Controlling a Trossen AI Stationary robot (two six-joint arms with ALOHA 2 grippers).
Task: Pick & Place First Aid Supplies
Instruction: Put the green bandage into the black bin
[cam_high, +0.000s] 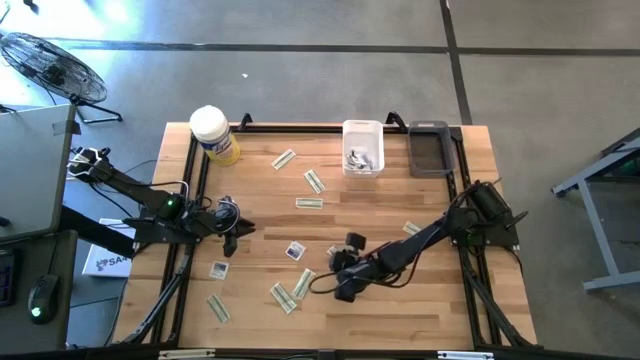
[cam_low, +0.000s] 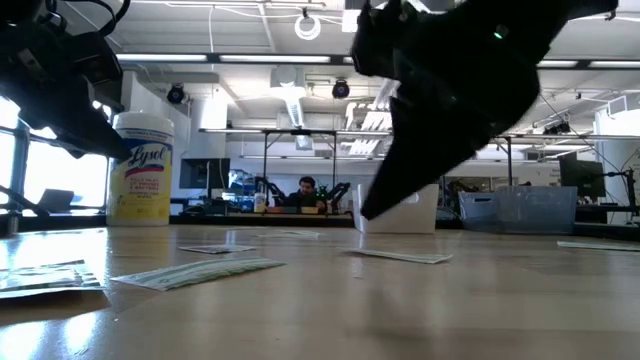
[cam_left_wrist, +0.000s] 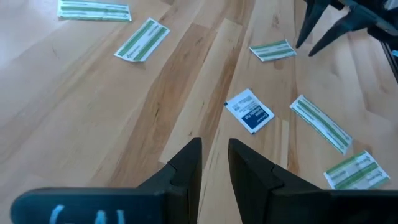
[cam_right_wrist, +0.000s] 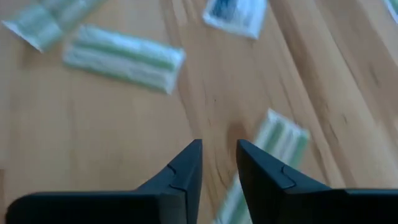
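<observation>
Small flat packets lie scattered on the wooden table. Pale-green-and-white strips (cam_high: 309, 203) (cam_high: 283, 297) and square white packets with blue marks (cam_high: 294, 250) (cam_left_wrist: 250, 111) all rest flat. My right gripper (cam_high: 338, 268) (cam_right_wrist: 219, 162) hangs low over the table's middle, slanting down, open with bare wood between its fingers. One strip (cam_right_wrist: 283, 140) lies just beside one of its fingers, and another strip (cam_right_wrist: 124, 59) lies farther ahead. My left gripper (cam_high: 232, 235) (cam_left_wrist: 214, 162) waits at the table's left, slightly open with nothing in it.
A yellow tub with a white lid (cam_high: 213, 133) stands at the far left corner. A small white bin (cam_high: 362, 145) and a dark tray (cam_high: 430, 148) sit along the far edge. Bare wood lies near the front right.
</observation>
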